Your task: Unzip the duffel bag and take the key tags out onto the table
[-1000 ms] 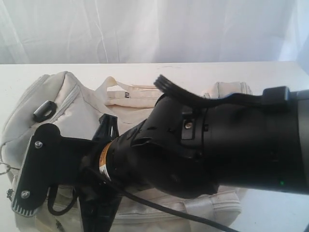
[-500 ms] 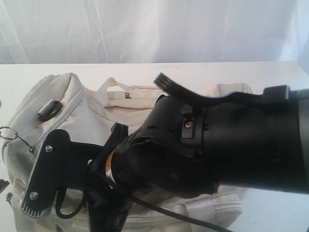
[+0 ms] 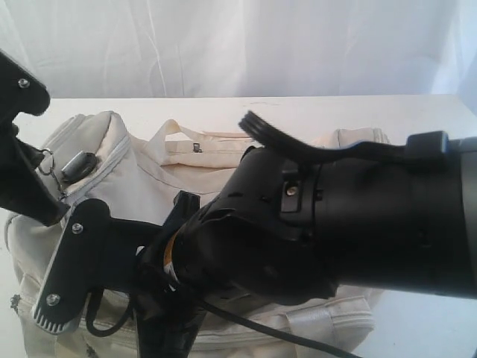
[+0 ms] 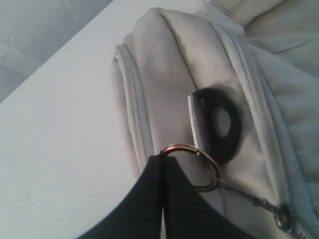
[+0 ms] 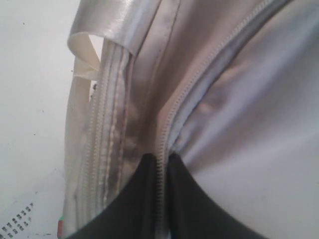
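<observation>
The cream duffel bag (image 3: 141, 171) lies on the white table (image 3: 335, 112), zipped as far as the views show. My left gripper (image 4: 163, 158) is shut on a metal ring (image 4: 183, 146) that hangs by a thin link from a zip pull, beside the black D-ring (image 4: 225, 124) at the bag's end. In the exterior view this gripper (image 3: 43, 162) holds the ring above the bag's left end. My right gripper (image 5: 162, 159) is shut on the grey zipper (image 5: 182, 99) seam of the bag. The key tags are hidden.
The right arm (image 3: 358, 224) fills the front of the exterior view and hides most of the bag. A shiny cream strap (image 5: 114, 20) lies beside the zipper. Bare table (image 4: 60, 124) runs past the bag's left end. A white curtain (image 3: 238, 45) hangs behind.
The left gripper has come into the exterior view, carrying the ring up and to the right from the bag's lower left. The right arm shifted slightly, then held still.
</observation>
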You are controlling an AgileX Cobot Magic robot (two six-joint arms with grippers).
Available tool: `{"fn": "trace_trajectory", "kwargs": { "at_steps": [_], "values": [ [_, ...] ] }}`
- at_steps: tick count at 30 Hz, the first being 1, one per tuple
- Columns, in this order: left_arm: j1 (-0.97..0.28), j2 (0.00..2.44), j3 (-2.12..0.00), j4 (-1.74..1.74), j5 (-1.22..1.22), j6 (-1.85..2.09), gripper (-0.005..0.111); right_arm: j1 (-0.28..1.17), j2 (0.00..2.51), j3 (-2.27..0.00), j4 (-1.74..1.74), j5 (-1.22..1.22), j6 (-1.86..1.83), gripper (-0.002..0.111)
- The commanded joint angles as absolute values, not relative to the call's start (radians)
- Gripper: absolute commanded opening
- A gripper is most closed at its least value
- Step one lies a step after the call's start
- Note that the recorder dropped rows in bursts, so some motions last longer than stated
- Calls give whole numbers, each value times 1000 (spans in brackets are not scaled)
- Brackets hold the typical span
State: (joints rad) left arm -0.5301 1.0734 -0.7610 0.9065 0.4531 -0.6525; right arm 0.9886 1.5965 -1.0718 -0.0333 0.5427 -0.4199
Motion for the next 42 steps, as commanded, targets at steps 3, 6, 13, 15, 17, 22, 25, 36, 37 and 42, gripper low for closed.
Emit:
{"fn": "trace_trajectory", "kwargs": {
  "at_steps": [3,6,13,15,17,22,25,36,37,42],
  "values": [
    [-442,1200,-881,840,365,-551,0,996,1598,-1056,-11,612,-415,0],
    [-427,1269,-939,815,360,-507,0,996,1598,-1056,-11,612,-415,0],
    [-419,1400,-1072,811,374,-470,0,996,1598,-1056,-9,612,-415,0],
    [-417,1434,-1114,811,374,-456,0,996,1598,-1056,-7,612,-415,0],
    [-415,1470,-1153,811,370,-445,0,996,1598,-1056,-7,612,-415,0],
    [-392,1570,-1250,785,374,-432,0,996,1598,-1056,0,614,-415,0],
    [-369,1625,-1300,718,376,-373,0,996,1598,-1056,0,614,-415,0],
    [-320,1741,-1449,568,416,-242,0,1008,1598,-1056,7,631,-415,0],
    [-322,1736,-1451,550,440,-221,0,1008,1598,-1056,7,629,-415,0],
    [-322,1695,-1453,378,628,-23,0,1008,1598,-1056,7,625,-415,0]
  ]
}}
